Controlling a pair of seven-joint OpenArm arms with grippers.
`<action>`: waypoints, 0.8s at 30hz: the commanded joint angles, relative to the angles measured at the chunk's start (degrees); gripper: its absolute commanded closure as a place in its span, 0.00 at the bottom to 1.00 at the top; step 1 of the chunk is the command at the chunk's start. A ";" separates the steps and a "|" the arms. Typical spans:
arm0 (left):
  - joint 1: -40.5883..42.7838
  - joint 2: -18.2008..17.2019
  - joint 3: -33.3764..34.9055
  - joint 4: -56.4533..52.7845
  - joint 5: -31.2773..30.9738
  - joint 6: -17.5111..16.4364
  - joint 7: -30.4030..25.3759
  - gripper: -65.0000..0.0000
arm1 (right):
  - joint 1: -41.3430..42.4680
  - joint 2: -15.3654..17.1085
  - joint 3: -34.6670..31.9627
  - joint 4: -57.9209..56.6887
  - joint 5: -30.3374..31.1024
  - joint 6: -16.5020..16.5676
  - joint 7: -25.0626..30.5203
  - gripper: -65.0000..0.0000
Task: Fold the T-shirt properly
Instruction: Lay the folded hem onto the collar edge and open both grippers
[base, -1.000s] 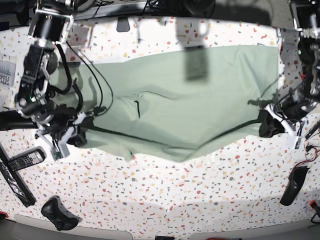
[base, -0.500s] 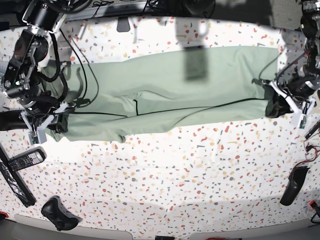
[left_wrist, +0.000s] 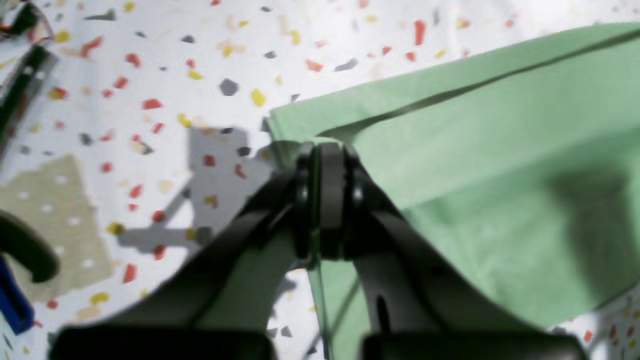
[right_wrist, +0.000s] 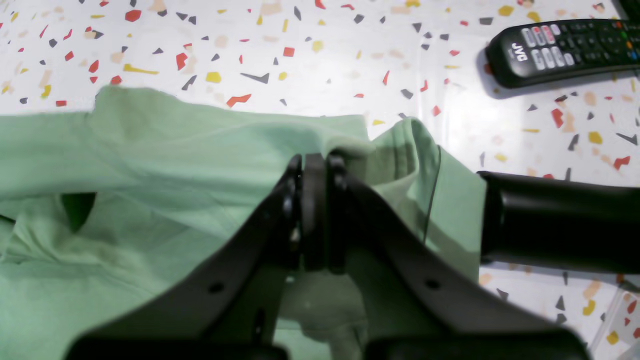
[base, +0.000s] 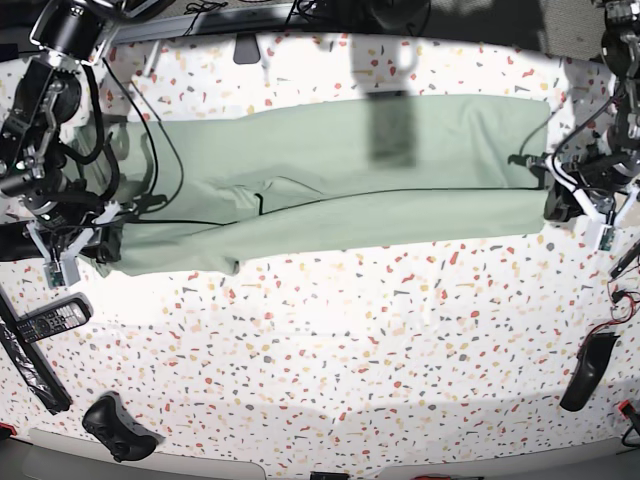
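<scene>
the large pale sage-green t-shirt (base: 340, 180) now lies as a long band across the far half of the speckled terrazzo surface (base: 340, 340); a second ago its near edge sagged much closer to the camera. the left end effector (base: 572, 208) and right end effector (base: 75, 248), each clamped on a hem corner, have carried that edge back, so the lengthwise fold looks nearly laid

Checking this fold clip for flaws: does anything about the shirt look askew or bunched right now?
Yes. The T-shirt is stretched between the left tool and right tool, but the folded layer's lower edge is uneven: it dips lower near the right tool's end, where the fabric bunches and wrinkles. The end by the left tool lies smoother.
</scene>
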 joint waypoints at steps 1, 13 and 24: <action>-0.59 -0.83 -0.39 0.98 -0.07 0.11 -0.55 1.00 | 0.92 1.11 0.31 1.22 0.63 -0.07 1.07 1.00; 0.44 -0.81 -0.39 1.01 -2.91 0.07 5.64 1.00 | -3.65 1.14 0.31 8.37 1.05 -0.07 -1.27 1.00; 6.43 -0.81 -0.39 3.63 -4.39 -0.11 3.50 1.00 | -7.98 1.14 0.33 9.97 0.50 -0.07 -6.23 1.00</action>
